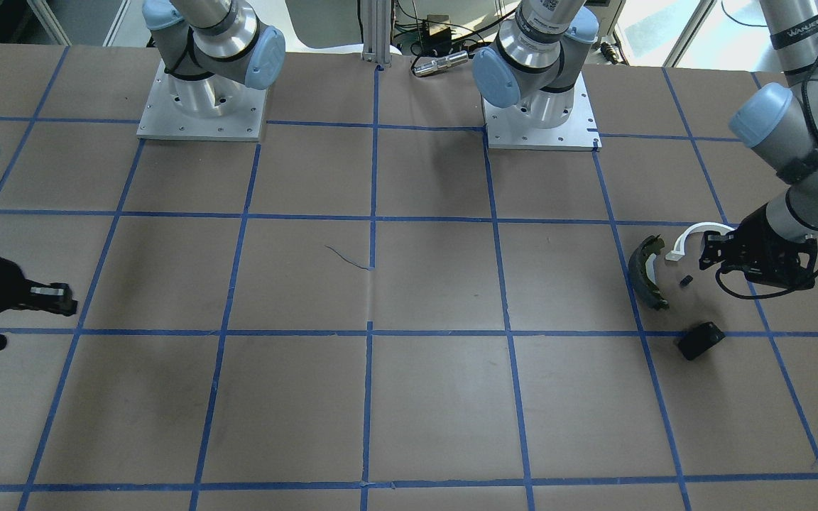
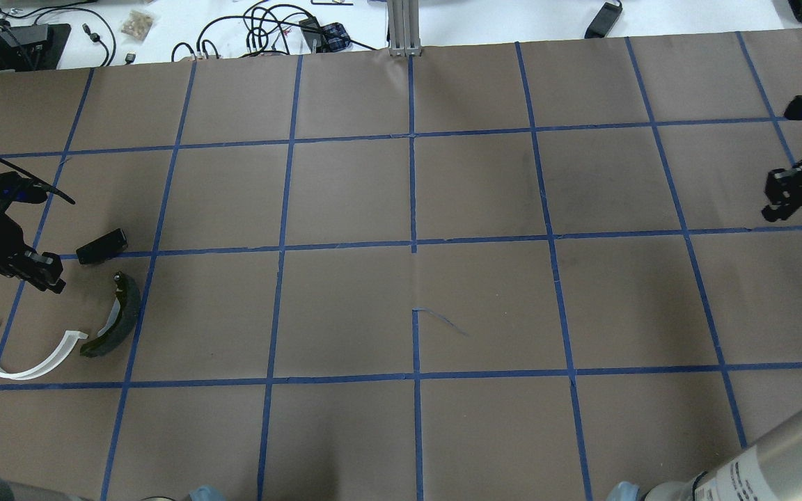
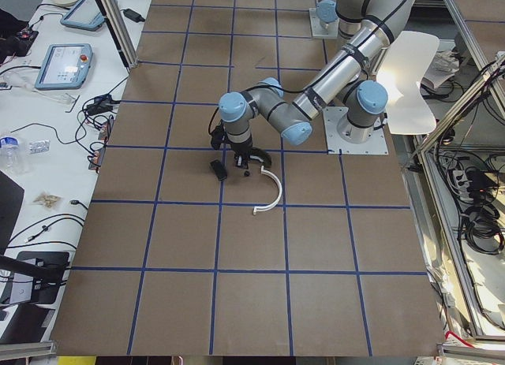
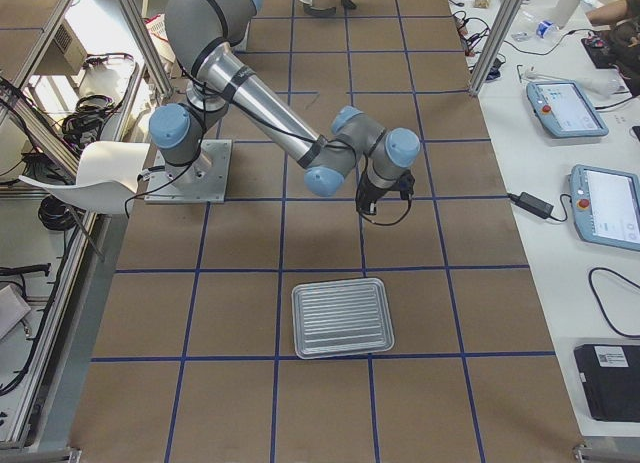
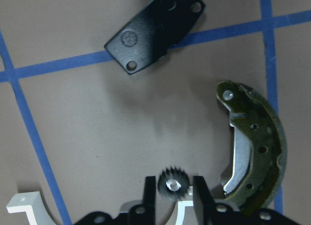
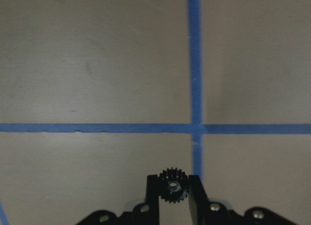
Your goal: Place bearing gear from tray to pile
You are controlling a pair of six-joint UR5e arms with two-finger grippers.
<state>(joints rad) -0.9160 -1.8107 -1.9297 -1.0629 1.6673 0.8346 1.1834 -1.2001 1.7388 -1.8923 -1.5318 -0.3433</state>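
Observation:
The pile lies at the table's left end: an olive brake shoe [image 2: 112,320], a white half-ring arc [image 2: 21,355] and a black plate [image 2: 101,245]. My left gripper [image 5: 172,193] hovers over the pile with its jaws slightly apart. A small black bearing gear [image 5: 172,183] lies between the fingers with a gap on one side, and it is above the table [image 1: 686,282] beside the brake shoe [image 1: 647,273]. My right gripper [image 6: 173,193] is shut on a second bearing gear [image 6: 173,186] above bare table. A silver ribbed tray [image 4: 340,316] sits near it and looks empty.
Blue tape lines grid the brown table [image 2: 415,278]. The two arm bases [image 1: 202,106] [image 1: 540,106] stand at the robot's edge. Cables and pendants lie beyond the far table edge [image 2: 269,28].

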